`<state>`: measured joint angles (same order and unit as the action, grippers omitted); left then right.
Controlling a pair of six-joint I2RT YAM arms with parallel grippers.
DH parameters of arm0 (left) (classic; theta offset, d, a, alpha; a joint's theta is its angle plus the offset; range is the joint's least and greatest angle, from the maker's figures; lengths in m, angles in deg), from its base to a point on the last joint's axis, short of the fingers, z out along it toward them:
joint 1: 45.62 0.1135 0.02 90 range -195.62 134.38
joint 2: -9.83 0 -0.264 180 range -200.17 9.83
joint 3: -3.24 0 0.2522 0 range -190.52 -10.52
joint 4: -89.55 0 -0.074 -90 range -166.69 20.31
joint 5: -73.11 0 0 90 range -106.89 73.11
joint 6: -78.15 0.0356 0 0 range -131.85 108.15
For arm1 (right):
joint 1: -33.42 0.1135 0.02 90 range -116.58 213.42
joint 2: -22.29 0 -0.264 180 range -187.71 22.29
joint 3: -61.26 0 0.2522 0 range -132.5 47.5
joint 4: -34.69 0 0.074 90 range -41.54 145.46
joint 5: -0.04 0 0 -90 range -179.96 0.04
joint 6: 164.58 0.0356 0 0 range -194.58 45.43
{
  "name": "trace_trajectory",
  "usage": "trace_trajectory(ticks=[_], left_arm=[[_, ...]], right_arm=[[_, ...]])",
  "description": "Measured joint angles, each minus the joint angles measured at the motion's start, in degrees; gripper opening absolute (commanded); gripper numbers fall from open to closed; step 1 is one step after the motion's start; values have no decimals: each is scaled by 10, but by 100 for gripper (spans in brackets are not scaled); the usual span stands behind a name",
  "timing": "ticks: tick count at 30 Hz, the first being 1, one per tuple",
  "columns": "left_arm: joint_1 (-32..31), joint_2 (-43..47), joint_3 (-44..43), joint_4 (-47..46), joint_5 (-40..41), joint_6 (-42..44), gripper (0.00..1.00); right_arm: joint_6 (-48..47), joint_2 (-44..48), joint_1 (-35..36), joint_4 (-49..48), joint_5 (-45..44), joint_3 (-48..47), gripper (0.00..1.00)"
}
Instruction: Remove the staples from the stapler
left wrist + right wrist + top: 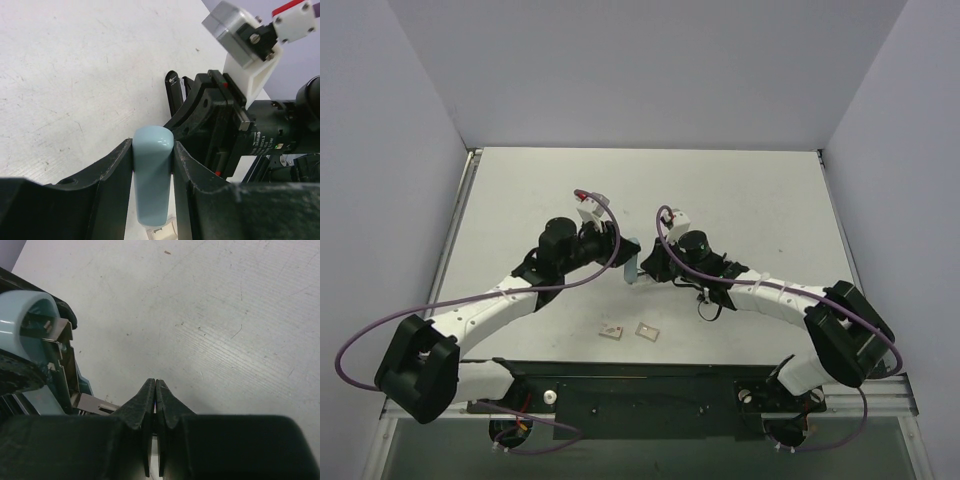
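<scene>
Left arm (480, 315) and right arm (775, 295) wearing white shells over black joints, purple cables (340, 362) running alongside, left gripper (152, 145) and right gripper (156, 382) showing matte black fingers, white wrist bracket (250, 75) carrying grey camera box (232, 30), silver screws, red tab.

Pale table (740, 190); left square (612, 330), right square (647, 331) near front edge.

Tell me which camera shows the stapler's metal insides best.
Right wrist: the pale blue stapler faces it end-on, metal channel visible. Left wrist shows only its rounded back clamped in the left claw; top view, a small blue sliver.
</scene>
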<state>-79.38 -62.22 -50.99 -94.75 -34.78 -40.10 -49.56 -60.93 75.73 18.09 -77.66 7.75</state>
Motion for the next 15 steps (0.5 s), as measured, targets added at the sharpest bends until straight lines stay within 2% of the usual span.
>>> trace_trajectory(ticks=[15], left_arm=[[3,-51,-9,-59,24,5,0]], right_arm=[[45,-41,20,-57,2,-2,0]])
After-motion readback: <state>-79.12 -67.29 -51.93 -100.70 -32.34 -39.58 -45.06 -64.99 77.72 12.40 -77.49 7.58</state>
